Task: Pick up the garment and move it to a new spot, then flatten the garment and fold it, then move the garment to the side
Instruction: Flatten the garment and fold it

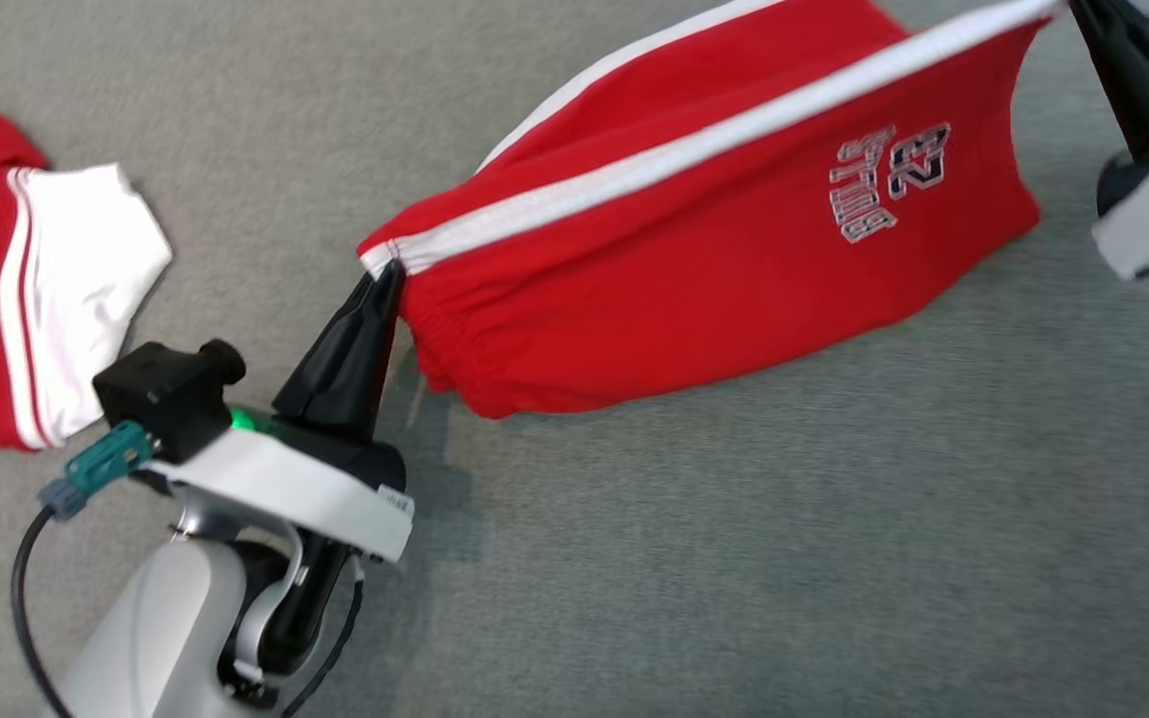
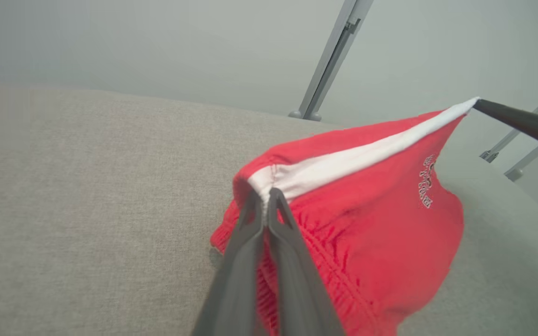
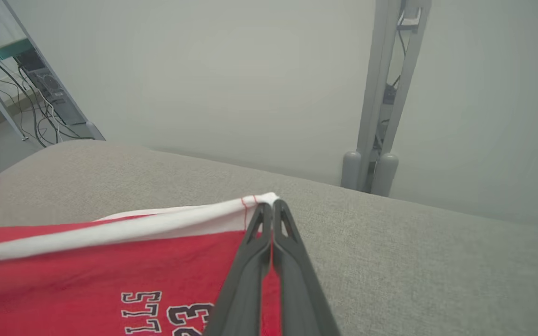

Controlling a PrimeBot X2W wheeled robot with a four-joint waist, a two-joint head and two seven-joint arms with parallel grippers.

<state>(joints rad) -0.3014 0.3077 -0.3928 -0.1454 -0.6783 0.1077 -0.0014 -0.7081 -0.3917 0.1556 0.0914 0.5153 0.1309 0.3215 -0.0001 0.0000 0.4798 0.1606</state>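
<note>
The left arm rises from the worktop's [image 1: 734, 558] near left, its left claw [image 1: 390, 274] tilted up and pinched shut on the waistband corner of the red shorts [image 1: 694, 259], at the white stripe. The right claw [image 1: 1070, 8] comes in at the far right corner, closed on the stripe's other end. The shorts hang stretched between them over the worktop. A second red-and-white garment [image 1: 46, 289] lies crumpled at the left edge, well apart. Metal posts [image 3: 376, 116] stand beyond the far edge.
</note>
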